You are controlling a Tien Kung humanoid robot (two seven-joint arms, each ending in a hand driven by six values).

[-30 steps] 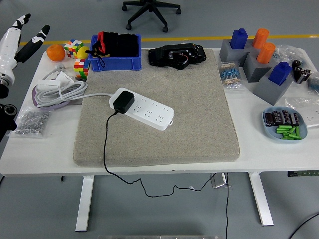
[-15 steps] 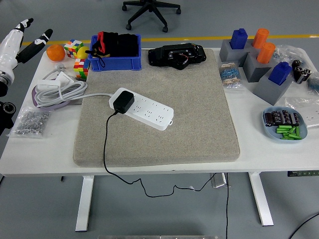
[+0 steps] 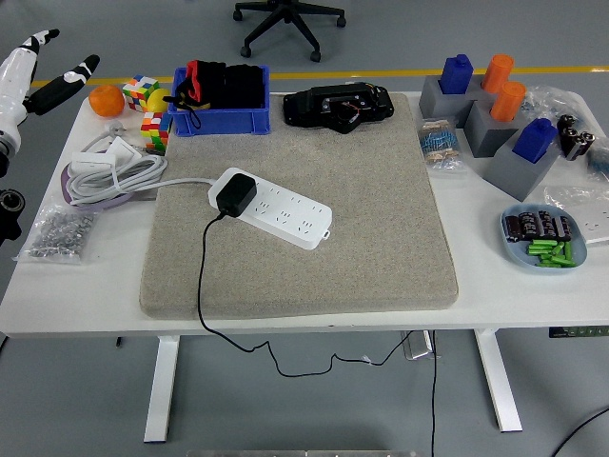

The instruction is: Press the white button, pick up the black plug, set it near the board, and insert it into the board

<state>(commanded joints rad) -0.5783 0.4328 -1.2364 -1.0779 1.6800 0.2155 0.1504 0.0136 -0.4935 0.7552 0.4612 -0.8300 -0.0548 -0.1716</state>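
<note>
A white table (image 3: 57, 286) is largely covered by a grey felt mat (image 3: 362, 219), whose near and right parts are left bare. On the mat's left half a white power strip (image 3: 276, 209) is laid slantwise, and a black plug (image 3: 234, 193) is seated in its left end, with the black cable trailed over the near edge. The button cannot be made out. The far edge is lined by a blue bin (image 3: 219, 119) and a black device (image 3: 338, 105); the right edge is crowded by grey blocks (image 3: 495, 133). The left hand (image 3: 43, 71) is held off the far left corner, fingers spread, nothing grasped, its arm cut off by the frame.
</note>
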